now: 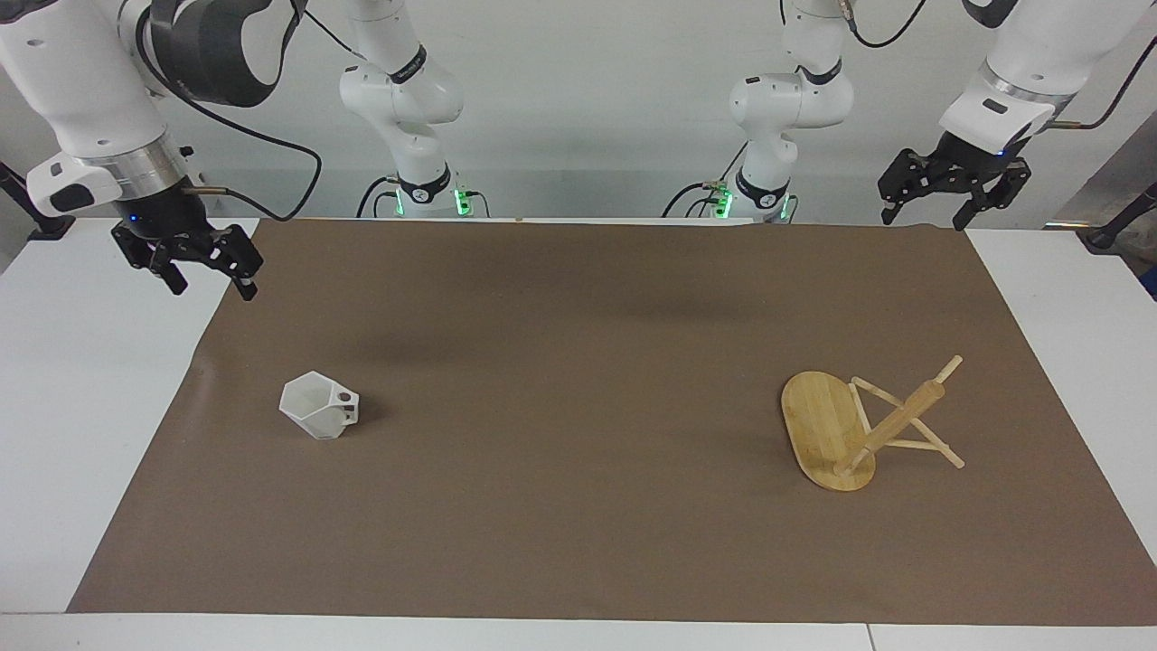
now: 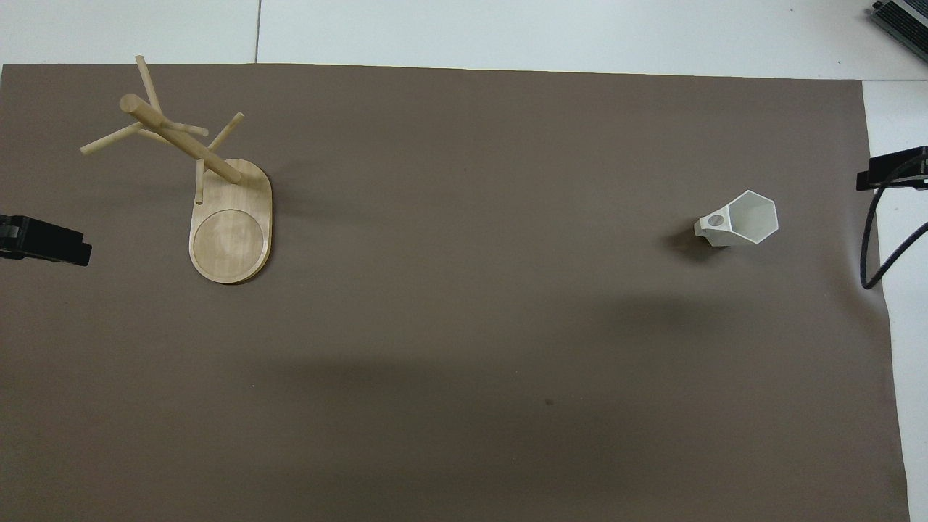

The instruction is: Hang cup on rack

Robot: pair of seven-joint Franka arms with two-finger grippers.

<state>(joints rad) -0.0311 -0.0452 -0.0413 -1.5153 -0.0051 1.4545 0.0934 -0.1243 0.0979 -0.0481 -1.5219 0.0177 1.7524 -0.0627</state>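
On the brown mat (image 1: 578, 362), faceted white cup (image 1: 318, 407), bamboo rack (image 1: 859, 429); both end effectors open, empty.

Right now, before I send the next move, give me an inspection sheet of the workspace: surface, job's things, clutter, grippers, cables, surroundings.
Surface: brown mat on a white table.
Cup: white cup stands upright on the mat toward the right arm's end, not hung.
Rack: bamboo rack stands toward the left arm's end, pegs bare.
Clutter: nothing seen.
Right gripper: open, empty, raised over the mat's edge at its own end.
Left gripper: open, empty, raised over the mat's corner at its own end.
Cables: black cable loops from the right arm's wrist, off the mat.
Surroundings: two more white arms at the table's edge.
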